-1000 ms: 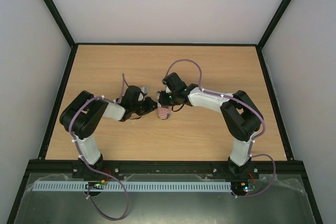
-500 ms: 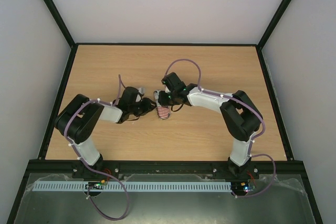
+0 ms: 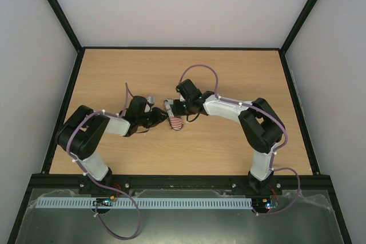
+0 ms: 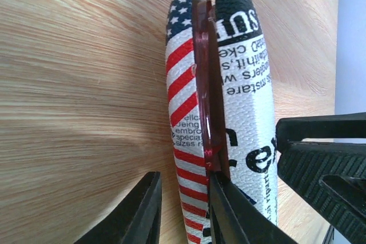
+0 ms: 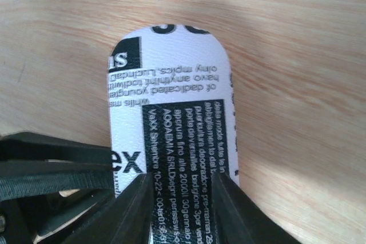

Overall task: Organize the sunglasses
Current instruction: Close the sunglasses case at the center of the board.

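From my seat, the left arm [image 3: 86, 135] reaches in toward the middle of the worktop [image 3: 114, 72], and the right arm [image 3: 260, 124] meets it there over the case [image 3: 176, 122].

On the left wrist camera, the left fingers [image 4: 146, 215] stand a little apart and straddle the flag-striped half of the case [image 4: 183, 101]. One finger sits on the bare-wood side with a sliver of worktop between it and the stripes. The other sits at the seam between the two halves. I see no pinch there.

The case is oblong with rounded ends, stars and red stripes on one half and black newsprint lettering on the other. It is slightly ajar.

All I can see of the sunglasses [image 4: 202, 84] is a slim, glossy strip of dark translucent red in that seam, curving along the case edge from the rounded tip down to the finger. The lenses and temple arms are hidden inside.

On the right wrist camera, the right fingers [image 5: 134, 210] are spread partway over the newsprint face [image 5: 171, 101], with lettering showing between them. Their tips are in view over that face, but I cannot tell whether they press on it. The left wrist camera shows them [image 4: 320, 170] just beside that printed half.
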You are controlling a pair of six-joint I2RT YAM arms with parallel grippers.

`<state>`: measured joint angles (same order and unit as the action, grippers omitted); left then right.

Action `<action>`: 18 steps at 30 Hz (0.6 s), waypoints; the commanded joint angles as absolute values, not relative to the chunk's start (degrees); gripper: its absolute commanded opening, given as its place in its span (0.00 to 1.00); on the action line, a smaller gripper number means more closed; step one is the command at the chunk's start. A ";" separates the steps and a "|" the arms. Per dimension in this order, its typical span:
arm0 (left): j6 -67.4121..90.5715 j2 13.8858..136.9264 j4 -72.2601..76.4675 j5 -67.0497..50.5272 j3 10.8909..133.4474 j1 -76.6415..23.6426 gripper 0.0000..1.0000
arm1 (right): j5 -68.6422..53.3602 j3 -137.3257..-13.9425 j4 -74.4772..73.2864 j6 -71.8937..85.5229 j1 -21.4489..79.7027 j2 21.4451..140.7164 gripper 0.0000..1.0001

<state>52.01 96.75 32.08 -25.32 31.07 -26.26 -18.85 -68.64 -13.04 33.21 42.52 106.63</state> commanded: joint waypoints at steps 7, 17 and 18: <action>49.94 94.78 35.56 -27.64 30.07 -26.02 0.26 | -18.10 -69.61 -18.27 28.89 43.80 108.34 0.56; 49.75 95.27 36.08 -28.16 30.07 -25.95 0.26 | -16.88 -73.85 -19.79 27.69 46.05 110.51 0.73; 49.79 95.20 36.12 -28.20 30.14 -26.01 0.26 | -16.22 -74.41 -20.31 27.73 46.30 110.99 0.73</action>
<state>51.11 96.38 33.06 -26.48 30.04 -25.76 -17.37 -71.61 -17.32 28.53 44.97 108.71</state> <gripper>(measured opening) 0.257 0.733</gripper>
